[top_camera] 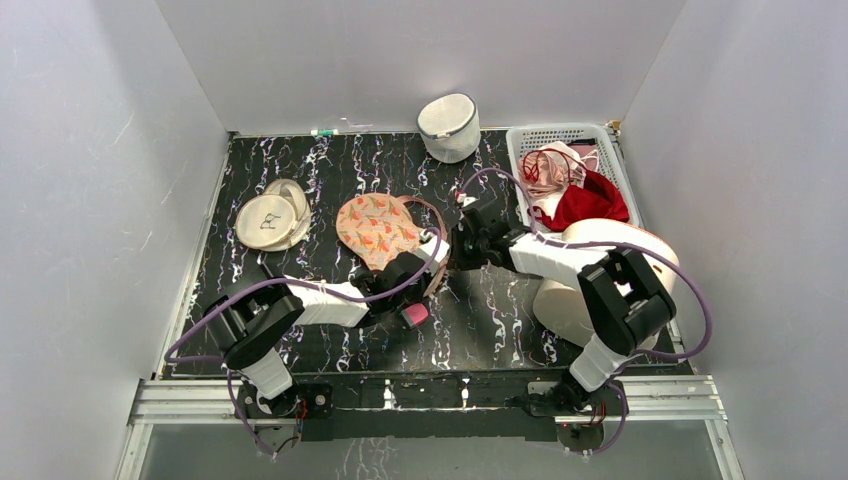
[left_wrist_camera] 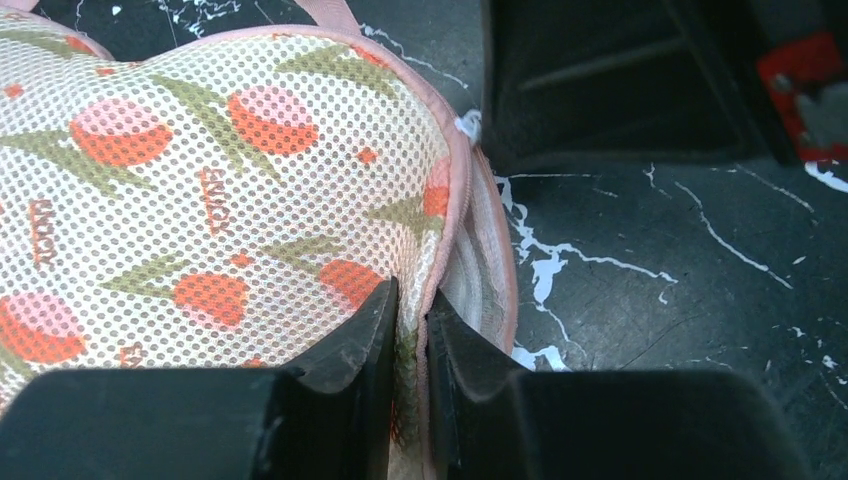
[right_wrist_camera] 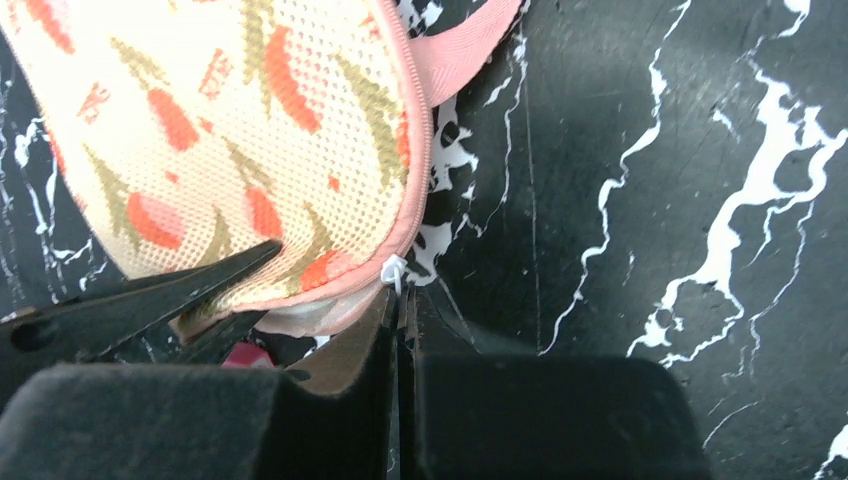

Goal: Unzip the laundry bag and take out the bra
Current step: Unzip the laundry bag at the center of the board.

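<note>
1. Top external view: the laundry bag [top_camera: 375, 228] lies flat near the middle of the dark marbled table [top_camera: 500, 310]. It is a peach, peanut-shaped case with red-orange leaf print, and a thin loop strap [top_camera: 432, 212] curves off its right side. The left gripper [top_camera: 408, 268] meets its near right end from the near side. The right gripper [top_camera: 447, 250] meets the same end from the right. From this height I cannot tell how either pair of jaws stands.

2. Left wrist view: up close, the laundry bag [left_wrist_camera: 200, 200] is fine cream mesh printed with orange shapes and olive leaves, bound in a pink edge. The left gripper [left_wrist_camera: 410, 340] has its jaws nearly together, and its fingers [left_wrist_camera: 350, 340] pinch the top layer's edge. Just right of the pinch the bag gapes, showing a pale inner layer [left_wrist_camera: 482, 265]. I cannot tell whether that is lining or contents.

3. Right wrist view: the laundry bag [right_wrist_camera: 220, 140] fills the upper left, with its pink strap [right_wrist_camera: 465, 45] running off the top. The right gripper [right_wrist_camera: 400, 320] has its jaws pressed together on the small white zip pull [right_wrist_camera: 393, 270] at the bag's lower edge. The left gripper's fingers [right_wrist_camera: 150, 295] clamp the same edge just to the left.
</note>
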### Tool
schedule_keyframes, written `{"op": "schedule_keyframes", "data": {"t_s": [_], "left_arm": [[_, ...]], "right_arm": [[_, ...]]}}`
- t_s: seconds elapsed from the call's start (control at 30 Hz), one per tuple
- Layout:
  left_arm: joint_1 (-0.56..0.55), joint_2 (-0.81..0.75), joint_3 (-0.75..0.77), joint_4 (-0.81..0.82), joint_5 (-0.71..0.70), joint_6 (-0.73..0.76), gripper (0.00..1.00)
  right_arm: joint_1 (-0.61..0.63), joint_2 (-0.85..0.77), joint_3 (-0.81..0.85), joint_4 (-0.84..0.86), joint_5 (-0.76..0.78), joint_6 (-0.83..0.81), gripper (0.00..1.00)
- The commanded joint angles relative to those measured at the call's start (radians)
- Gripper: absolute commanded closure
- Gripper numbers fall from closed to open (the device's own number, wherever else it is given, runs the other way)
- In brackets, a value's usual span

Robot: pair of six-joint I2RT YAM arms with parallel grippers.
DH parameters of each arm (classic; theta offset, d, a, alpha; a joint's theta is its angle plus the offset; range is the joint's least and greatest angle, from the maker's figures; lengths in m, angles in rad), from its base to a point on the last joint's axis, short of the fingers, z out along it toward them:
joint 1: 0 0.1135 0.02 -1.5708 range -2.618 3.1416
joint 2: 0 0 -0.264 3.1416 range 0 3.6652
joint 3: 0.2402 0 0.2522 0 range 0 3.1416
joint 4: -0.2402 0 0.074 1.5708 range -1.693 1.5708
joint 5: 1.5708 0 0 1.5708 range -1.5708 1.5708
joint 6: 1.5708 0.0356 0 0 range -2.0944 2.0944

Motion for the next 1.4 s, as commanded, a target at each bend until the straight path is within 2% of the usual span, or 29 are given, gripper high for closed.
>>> {"op": "schedule_keyframes", "data": {"t_s": [0.0,0.33,0.47,0.57,0.63,0.7,0.87,1.0,1.13,1.17,1.37], "left_arm": [[-0.003,-0.029,-0.046,-0.028,0.003,-0.008,0.87],[-0.004,-0.026,-0.075,0.000,0.029,-0.013,0.88],[-0.003,-0.025,-0.075,-0.005,0.025,-0.007,0.88],[-0.004,-0.032,-0.069,-0.015,0.016,0.002,0.87],[-0.003,-0.040,-0.063,-0.026,0.000,0.006,0.82],[-0.004,-0.051,-0.059,-0.036,-0.029,0.001,0.73],[-0.003,-0.103,-0.051,-0.073,-0.053,-0.024,0.52],[-0.004,-0.157,-0.023,-0.131,0.035,-0.047,0.33],[-0.005,-0.189,-0.003,-0.170,0.124,-0.057,0.23],[-0.007,-0.190,-0.006,-0.166,0.144,-0.057,0.17],[-0.038,-0.146,-0.008,-0.131,0.104,-0.004,0.17]], "right_arm": [[-0.025,0.053,0.096,0.037,0.093,-0.091,1.00],[-0.063,0.246,0.244,0.155,0.041,-0.273,1.00],[-0.067,0.272,0.265,0.217,0.006,-0.327,1.00],[-0.066,0.261,0.284,0.199,-0.020,-0.342,1.00],[-0.067,0.241,0.285,0.159,-0.013,-0.320,1.00],[-0.066,0.207,0.258,0.116,-0.018,-0.283,1.00],[-0.066,0.092,0.093,0.128,-0.053,-0.138,1.00],[-0.059,0.032,-0.018,0.175,-0.082,-0.012,1.00],[-0.053,-0.031,-0.083,0.224,-0.099,0.116,1.00],[-0.047,-0.047,-0.096,0.235,-0.101,0.140,1.00],[-0.029,-0.106,-0.156,0.295,-0.130,0.245,1.00]]}}
